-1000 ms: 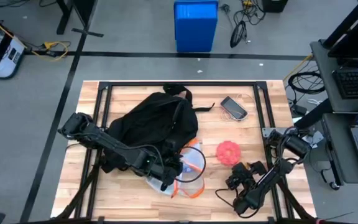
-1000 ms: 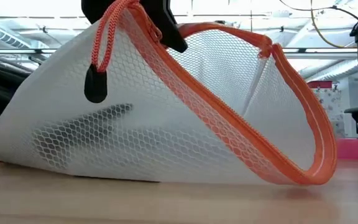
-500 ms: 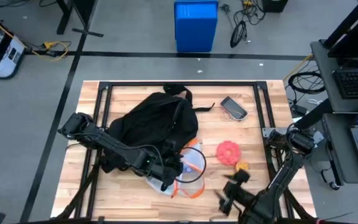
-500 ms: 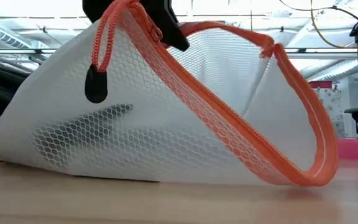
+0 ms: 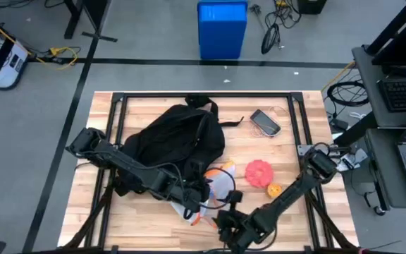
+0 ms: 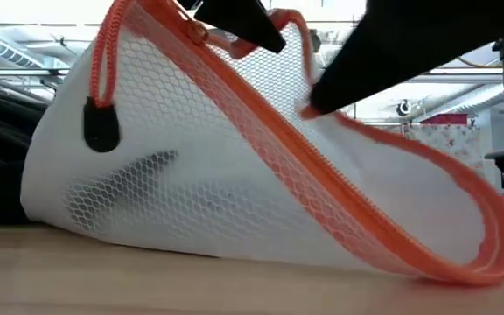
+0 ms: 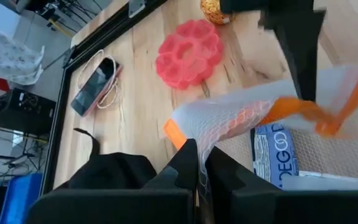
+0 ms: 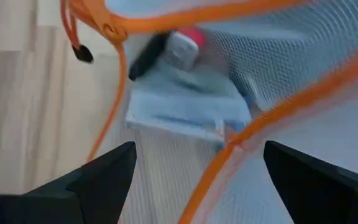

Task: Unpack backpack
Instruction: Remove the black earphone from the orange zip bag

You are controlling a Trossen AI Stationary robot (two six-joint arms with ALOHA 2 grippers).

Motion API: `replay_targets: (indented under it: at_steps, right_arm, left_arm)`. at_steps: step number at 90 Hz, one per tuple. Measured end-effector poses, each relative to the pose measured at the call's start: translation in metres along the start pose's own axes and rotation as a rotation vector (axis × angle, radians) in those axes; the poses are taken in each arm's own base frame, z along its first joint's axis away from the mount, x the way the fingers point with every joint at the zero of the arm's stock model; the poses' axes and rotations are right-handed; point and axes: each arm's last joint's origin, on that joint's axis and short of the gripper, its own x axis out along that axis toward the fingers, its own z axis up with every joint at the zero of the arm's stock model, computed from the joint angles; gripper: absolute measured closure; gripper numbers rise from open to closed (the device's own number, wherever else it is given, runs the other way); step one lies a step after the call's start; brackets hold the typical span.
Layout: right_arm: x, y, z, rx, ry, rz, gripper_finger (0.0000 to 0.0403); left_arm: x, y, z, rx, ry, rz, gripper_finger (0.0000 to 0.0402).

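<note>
Change since earlier frame: right arm has swung from the counter's right edge across to the pouch near the front edge; the pouch mouth now leans further over.
Left hand (image 7: pixel 197 171): fingers pinched shut on the upper rim of the white mesh zip pouch with orange zipper (image 5: pixel 213 185), holding it lifted.
Right hand (image 8: pixel 194 177): fingers spread wide, nothing held, poised at the pouch mouth.
Pouch contents: a pale flat packet (image 8: pixel 185 102) and a small item with a red end (image 8: pixel 182 46), both lying inside.
Backpack: large black soft fabric backpack (image 5: pixel 175 137) lies left of centre, toward the counter's back edge, touching the pouch.
Already out: red flat flower-shaped disc (image 5: pixel 258 171), small orange object (image 5: pixel 273 190), dark phone (image 5: pixel 265 121).
Step in hand (judged): emptying the pouch.
Technique: keep the left pinch steady so the mouth stays open; enter between the zipper edges, avoid snagging the mesh, grip one item only.
</note>
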Motion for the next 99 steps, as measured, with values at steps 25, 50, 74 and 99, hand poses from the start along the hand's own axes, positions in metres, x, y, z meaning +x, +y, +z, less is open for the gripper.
replay_targets:
  at_steps: [25,50,74,99]
  right_arm:
    - [0.001,0.010,0.015,-0.105,-0.118,0.082,0.0068]
    - [-0.014,0.020,0.015,-0.322,-0.151,0.115,0.0090]
    - [-0.024,0.025,0.024,-0.442,-0.196,0.109,0.0097]
    - [0.010,-0.005,0.029,-0.574,-0.061,-0.007,0.0097]
  left_arm:
    - [0.000,0.000,0.000,-0.001,0.000,-0.006,0.0402]
    - [0.002,0.003,-0.001,-0.008,0.005,-0.004,0.0402]
    - [0.008,0.012,-0.002,-0.062,0.006,0.015,0.0402]
    - [0.010,0.016,-0.001,-0.103,-0.004,0.024,0.0402]
